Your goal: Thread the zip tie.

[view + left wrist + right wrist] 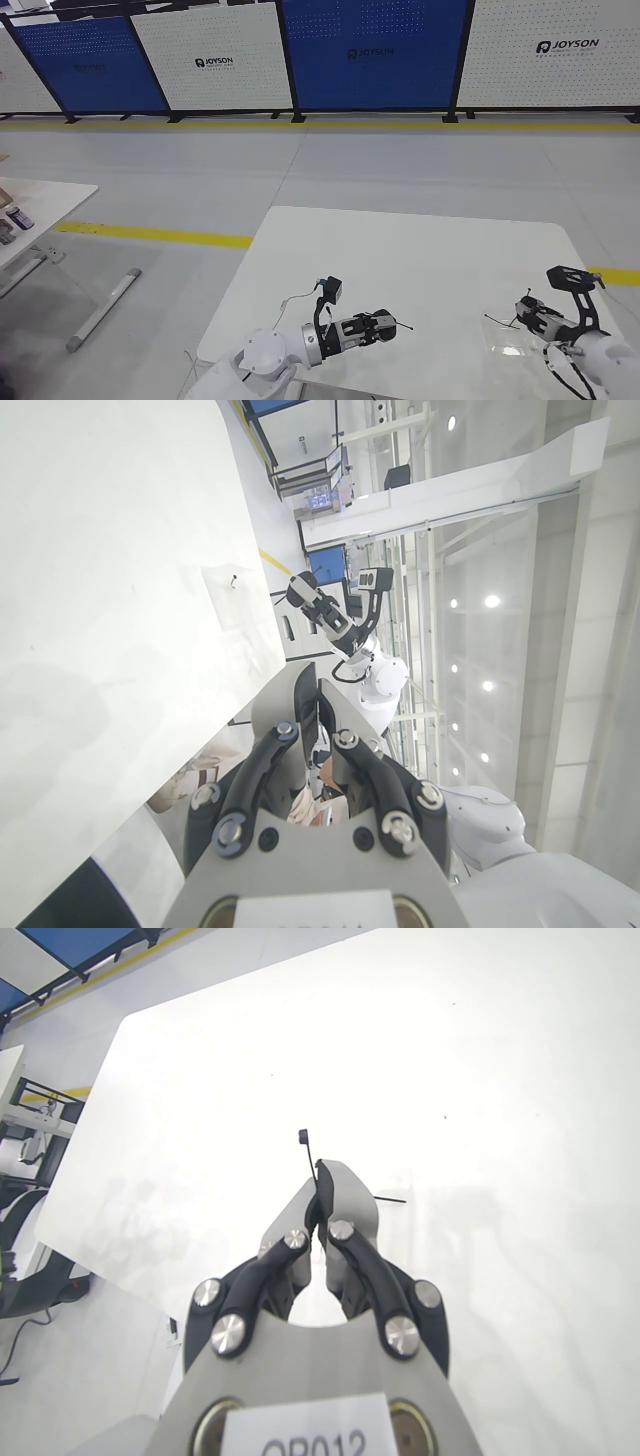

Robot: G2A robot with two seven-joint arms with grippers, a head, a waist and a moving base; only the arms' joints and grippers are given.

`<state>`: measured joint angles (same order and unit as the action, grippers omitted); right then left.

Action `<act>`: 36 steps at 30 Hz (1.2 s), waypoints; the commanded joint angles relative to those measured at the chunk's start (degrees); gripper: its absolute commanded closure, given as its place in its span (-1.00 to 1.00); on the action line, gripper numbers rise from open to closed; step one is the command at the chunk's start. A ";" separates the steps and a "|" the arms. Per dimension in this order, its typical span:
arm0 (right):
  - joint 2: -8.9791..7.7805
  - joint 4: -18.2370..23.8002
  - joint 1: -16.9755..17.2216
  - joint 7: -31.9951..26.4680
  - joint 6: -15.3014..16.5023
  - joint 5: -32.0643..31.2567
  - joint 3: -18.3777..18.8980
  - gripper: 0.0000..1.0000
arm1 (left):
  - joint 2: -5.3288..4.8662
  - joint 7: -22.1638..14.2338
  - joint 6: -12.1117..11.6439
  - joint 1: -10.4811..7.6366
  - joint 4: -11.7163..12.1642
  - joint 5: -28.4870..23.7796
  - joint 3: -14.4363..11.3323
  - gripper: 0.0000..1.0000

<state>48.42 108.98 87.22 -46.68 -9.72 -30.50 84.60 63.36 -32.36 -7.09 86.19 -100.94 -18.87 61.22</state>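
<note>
A black zip tie (306, 1148) is pinched in my shut right gripper (319, 1173). Its square head stands beyond the fingertips and its thin tail (391, 1200) pokes out sideways behind one finger. From above, that gripper (522, 308) hangs over the white table (420, 250) at the near right, the tie (500, 321) pointing toward the other arm. My left gripper (388, 322) is at the near middle, shut, with a thin black strand (405, 326) sticking out of its tip. In the left wrist view its fingers (306, 695) are pressed together and the right gripper (296, 587) is farther off.
A clear plastic sheet (515, 350) lies flat under the right gripper, with a small black bit (233, 580) on it. A second table (40, 200) stands off to the left. Blue and white panels (370, 50) line the back.
</note>
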 commanded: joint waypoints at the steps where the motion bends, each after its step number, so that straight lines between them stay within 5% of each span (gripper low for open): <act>1: 0.00 0.00 0.00 0.00 0.00 0.00 0.00 1.00 | 0.00 0.00 0.00 0.00 0.00 0.00 0.00 1.00; 14: 0.00 0.00 0.00 0.00 0.00 0.00 0.00 1.00 | 0.00 0.00 0.00 0.00 0.00 0.00 0.00 1.00; 23: 1.52 4.74 6.76 19.65 -0.12 4.90 1.02 1.00 | 0.00 0.00 0.00 0.00 0.00 0.00 0.00 1.00; 28: 2.93 7.99 12.24 35.43 -4.36 2.06 -2.39 1.00 | 0.00 0.00 0.00 0.00 0.00 0.00 0.00 1.00; 36: 3.22 7.47 12.46 35.55 -4.68 2.13 -3.56 1.00 | 0.00 0.00 0.00 0.00 0.00 0.00 0.00 1.00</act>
<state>51.64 116.45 99.68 -11.16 -14.40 -28.36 81.04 63.36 -32.36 -7.09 86.19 -100.94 -18.87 61.22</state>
